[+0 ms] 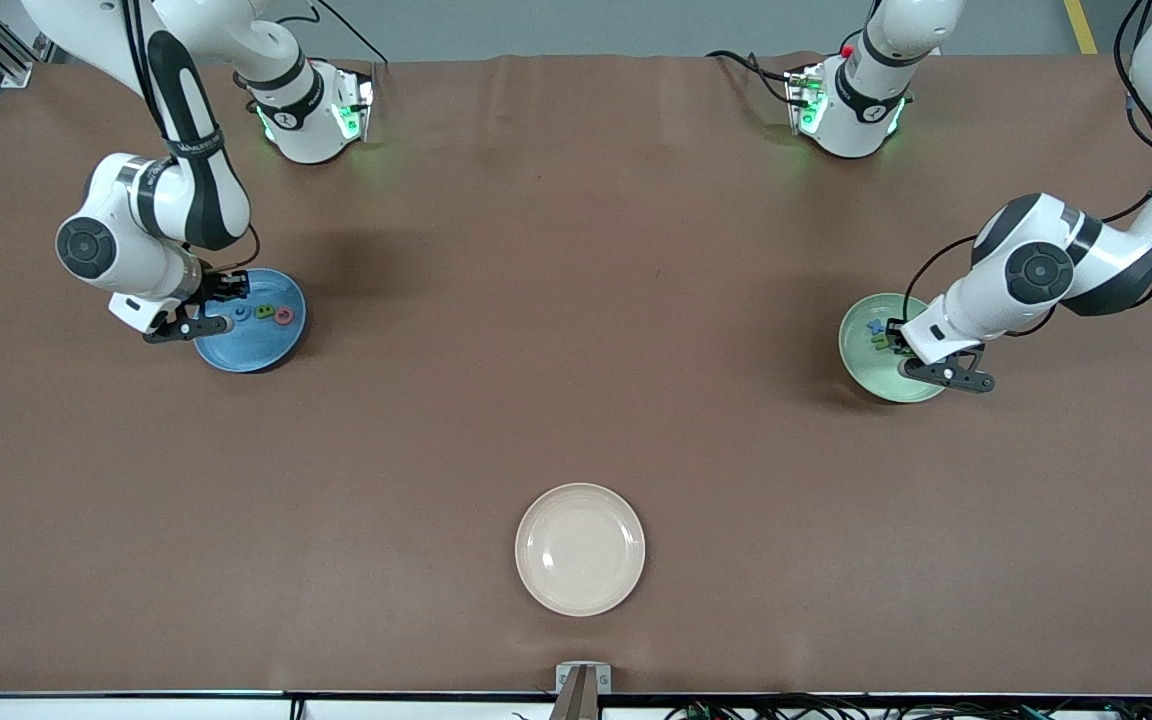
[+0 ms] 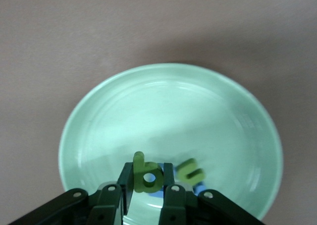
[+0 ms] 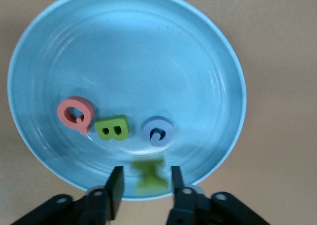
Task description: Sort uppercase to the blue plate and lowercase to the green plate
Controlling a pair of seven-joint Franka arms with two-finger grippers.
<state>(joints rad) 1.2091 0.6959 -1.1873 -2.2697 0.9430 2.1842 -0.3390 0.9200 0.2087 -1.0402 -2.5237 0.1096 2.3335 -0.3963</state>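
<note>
A cream plate sits at the surface's six o'clock as the left tool clamps the green b over the green plate and the right tool parts above the green N on the blue plate.

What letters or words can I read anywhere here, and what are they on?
"B": green B, on the blue plate.
"G" or "Q": pinkish-red letter, same plate.
"u": green u, in the green plate.
"b": green b, in the left gripper.
Unreadable: blue letter, blurred green letter, strap print.
</note>
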